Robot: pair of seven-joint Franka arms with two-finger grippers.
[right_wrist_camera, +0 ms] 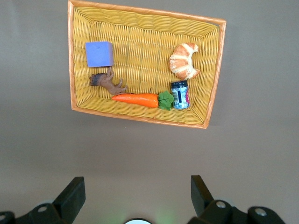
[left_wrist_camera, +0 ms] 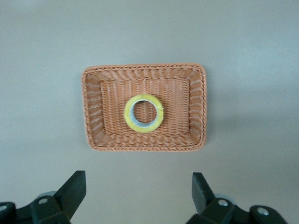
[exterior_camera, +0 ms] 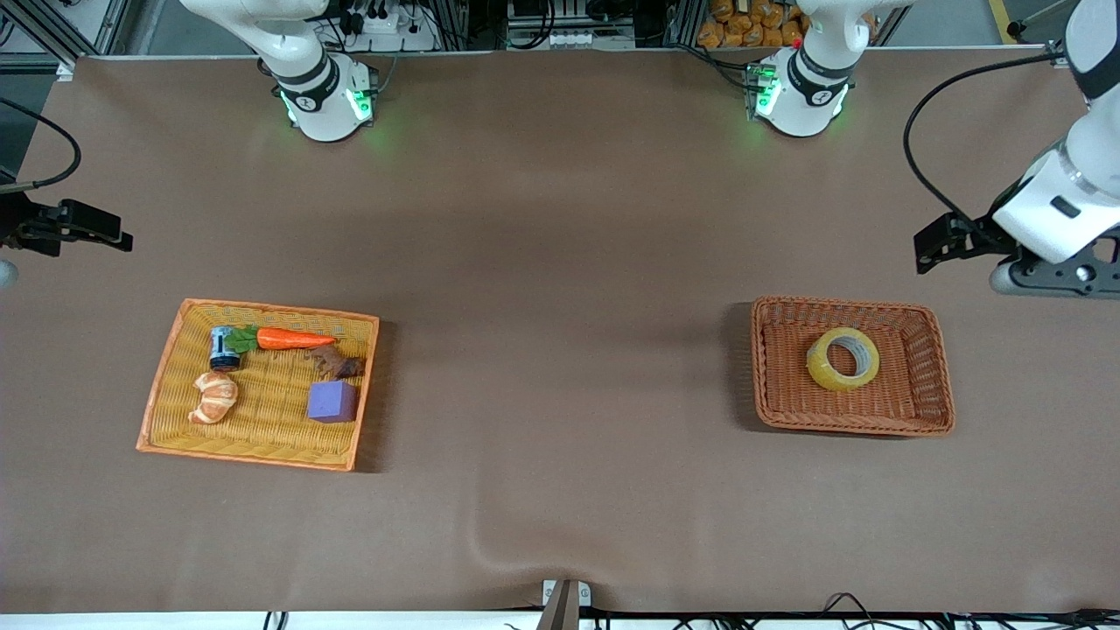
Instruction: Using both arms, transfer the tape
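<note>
Right arm's end of the desk (exterior_camera: pixel 560 219): the right gripper (right_wrist_camera: pixel 135 193) hangs in the air above bare desk, just off the yellow basket (exterior_camera: pixel 166 385). Its fingers stand wide apart with nothing between them. This basket holds 5 items: a small can (exterior_camera: pixel 224 348), a carrot (exterior_camera: pixel 293 339), a croissant (exterior_camera: pixel 214 397), a brown toy figure (exterior_camera: pixel 337 361) and a purple block (exterior_camera: pixel 332 402). No tape is in it.

Left arm's end: the tape (exterior_camera: pixel 843 359) lies flat near the middle of the brown basket (exterior_camera: pixel 770 367), hole upward, clear of the basket's walls. The left gripper (left_wrist_camera: pixel 138 191) is up over bare desk beside that basket, fingers wide and holding nothing.

Handling assessment: the roll appears light and rigid, a stiff ring with a smooth, probably slick outer face. The soundest hold would be 1 finger inside the hole and 1 outside, pinching the wall of the ring; spanning the full outer width risks a slip.

Status: this layout fits either the roll awaiting pickup here or the roll already delivered here. The views do not settle which.
</note>
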